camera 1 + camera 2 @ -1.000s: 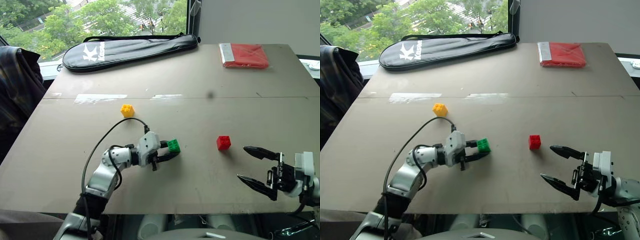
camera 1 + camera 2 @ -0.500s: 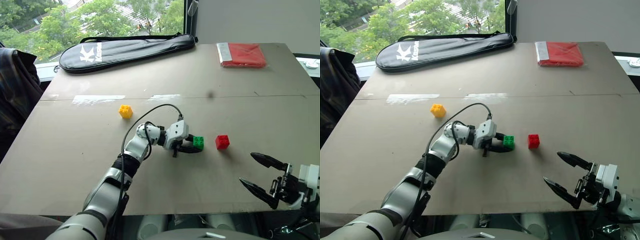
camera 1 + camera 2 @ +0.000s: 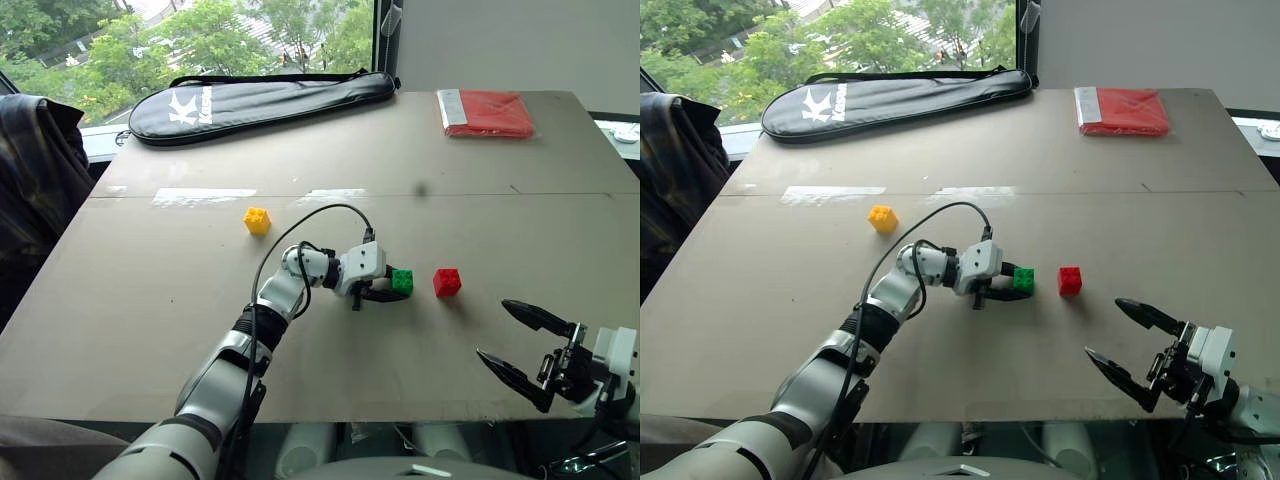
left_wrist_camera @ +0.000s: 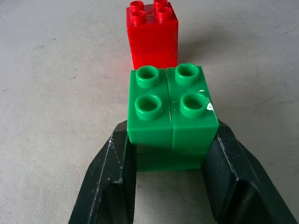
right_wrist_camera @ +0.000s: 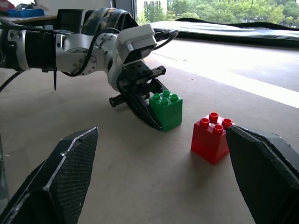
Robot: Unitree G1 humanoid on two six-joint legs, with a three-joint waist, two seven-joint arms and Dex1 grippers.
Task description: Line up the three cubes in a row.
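Note:
The green cube (image 3: 402, 281) rests on the table, clamped between the black fingers (image 4: 110, 172) of my left gripper (image 3: 390, 288). A small gap to its right stands the red cube (image 3: 447, 282), also seen just beyond the green cube (image 4: 170, 109) as the red cube (image 4: 153, 32) in the left wrist view. The yellow cube (image 3: 257, 220) sits alone farther back and to the left. My right gripper (image 3: 525, 345) hovers open near the table's front right edge, with nothing between its fingers, facing the red cube (image 5: 211, 136) and green cube (image 5: 166, 110).
A black racket bag (image 3: 262, 98) lies along the far left edge of the table (image 3: 500, 210). A flat red packet (image 3: 488, 111) lies at the far right corner. A dark plaid cloth (image 3: 35, 170) hangs beside the table's left side.
My left gripper has carried the green cube rightward across the table, from the middle to just left of the red cube. The right gripper has shifted and turned slightly, still open.

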